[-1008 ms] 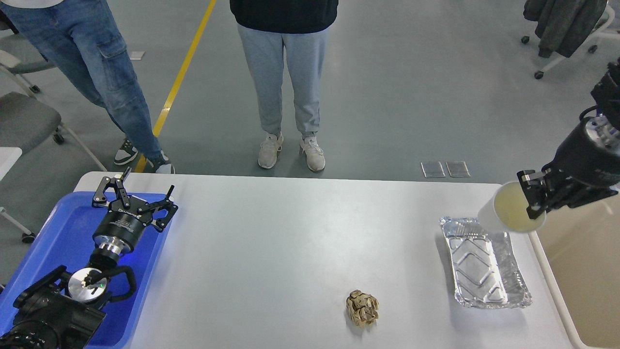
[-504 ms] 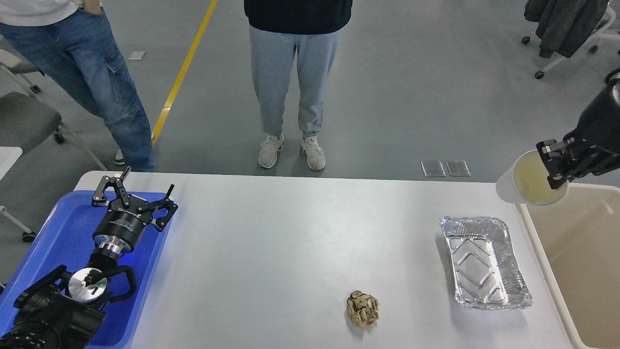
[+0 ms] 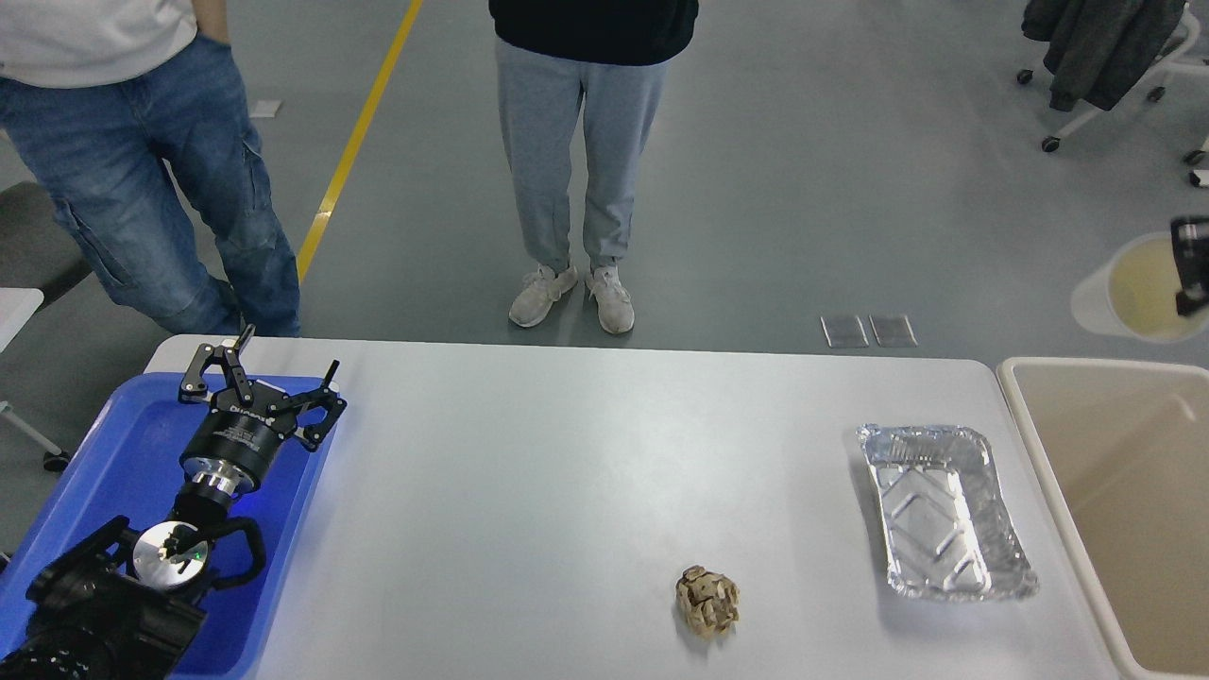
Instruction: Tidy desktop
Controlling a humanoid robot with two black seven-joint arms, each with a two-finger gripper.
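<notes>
The desktop (image 3: 567,472) is a large white-grey tabletop. On it lie a crumpled brown paper ball (image 3: 706,602) at the front centre and an empty foil tray (image 3: 945,510) at the right. My left gripper (image 3: 286,359) is open and empty above the far end of the blue tray (image 3: 113,444). My right gripper (image 3: 1192,269) shows only as a small piece at the right edge. It holds a white paper cup (image 3: 1129,297) by the rim, up in the air beyond the table's far right corner, behind the beige bin (image 3: 1105,472).
Two people stand close behind the table's far edge, one at the left (image 3: 142,170) and one at the centre (image 3: 571,189). A chair with a coat (image 3: 1100,47) stands far right. The beige bin sits against the table's right side.
My right gripper has carried the paper cup up and to the right, from above the foil tray to beyond the bin's far edge. The people shifted slightly. The left arm stayed still.
</notes>
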